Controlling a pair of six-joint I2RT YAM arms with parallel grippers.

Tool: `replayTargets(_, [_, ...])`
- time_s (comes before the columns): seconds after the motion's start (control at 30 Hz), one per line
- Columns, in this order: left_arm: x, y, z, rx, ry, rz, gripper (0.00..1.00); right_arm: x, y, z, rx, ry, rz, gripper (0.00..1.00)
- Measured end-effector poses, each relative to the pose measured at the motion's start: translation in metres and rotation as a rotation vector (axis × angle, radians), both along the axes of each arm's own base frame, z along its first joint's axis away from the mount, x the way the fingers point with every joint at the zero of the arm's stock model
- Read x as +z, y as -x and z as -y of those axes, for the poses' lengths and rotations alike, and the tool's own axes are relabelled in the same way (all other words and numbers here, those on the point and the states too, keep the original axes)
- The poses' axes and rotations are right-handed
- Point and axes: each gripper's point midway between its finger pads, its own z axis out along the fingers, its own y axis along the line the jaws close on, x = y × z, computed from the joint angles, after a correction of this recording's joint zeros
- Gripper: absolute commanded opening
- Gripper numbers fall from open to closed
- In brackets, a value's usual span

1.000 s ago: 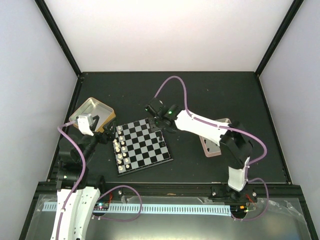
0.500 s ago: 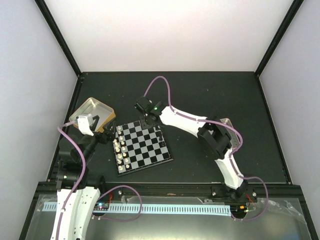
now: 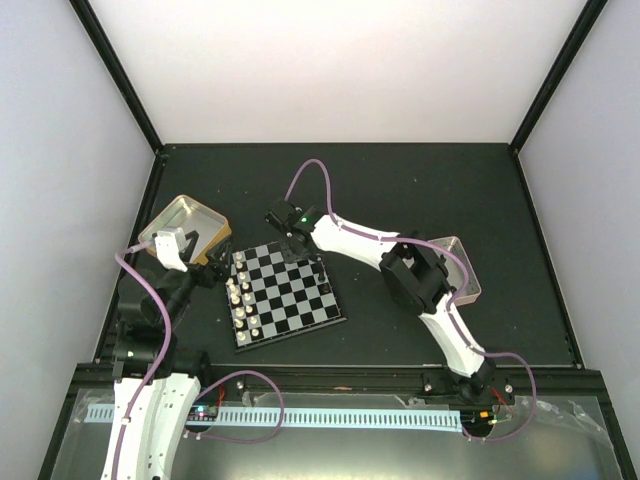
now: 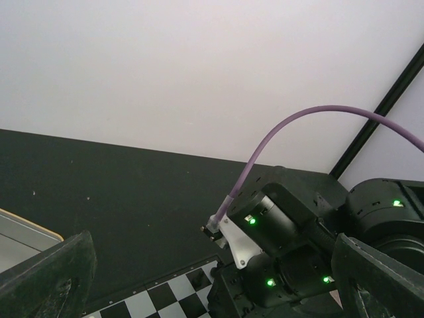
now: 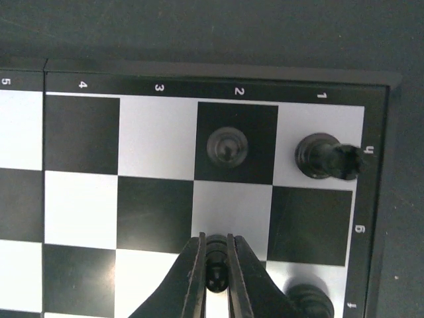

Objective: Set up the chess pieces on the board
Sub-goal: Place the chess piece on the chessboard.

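Note:
The board (image 3: 290,300) lies in the middle of the table, with several cream-white chess pieces (image 3: 237,292) along its left edge. My right gripper (image 3: 298,250) hangs over the board's far right corner. In the right wrist view, my right gripper (image 5: 216,255) is shut on a black piece (image 5: 216,268) above a white square. A black pawn (image 5: 226,146) stands just ahead, another black piece (image 5: 324,157) fills the corner square, and a third black piece (image 5: 309,301) stands to the right of the fingers. My left gripper (image 4: 212,298) is open and empty beside the board's left side.
A gold tin (image 3: 185,222) sits at the back left, close to the left wrist. A pink-rimmed tin (image 3: 458,268) lies right of the board, partly under the right arm. In the left wrist view, the right arm's wrist (image 4: 291,245) fills the right part of the space between my left fingers.
The right arm has swung left along the board's far edge with the black piece between its fingers, uncovering the pink-rimmed tin. The left arm has not moved.

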Motion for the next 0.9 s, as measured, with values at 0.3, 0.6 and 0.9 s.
replayTargets(0.3, [0.0001, 0.0000, 0.0000, 0.000, 0.000, 0.000, 0.99, -0.0064, -0.0030, 0.0000, -0.010, 0.013, 0.004, 0.15])
replayTargets(0.6, [0.0001, 0.0000, 0.0000, 0.000, 0.000, 0.000, 0.99, -0.0059, -0.0054, 0.0016, -0.015, 0.025, 0.015, 0.13])
replayTargets(0.9, [0.0001, 0.0000, 0.0000, 0.000, 0.000, 0.000, 0.99, -0.0060, -0.0085, 0.0005, -0.019, 0.030, 0.025, 0.20])
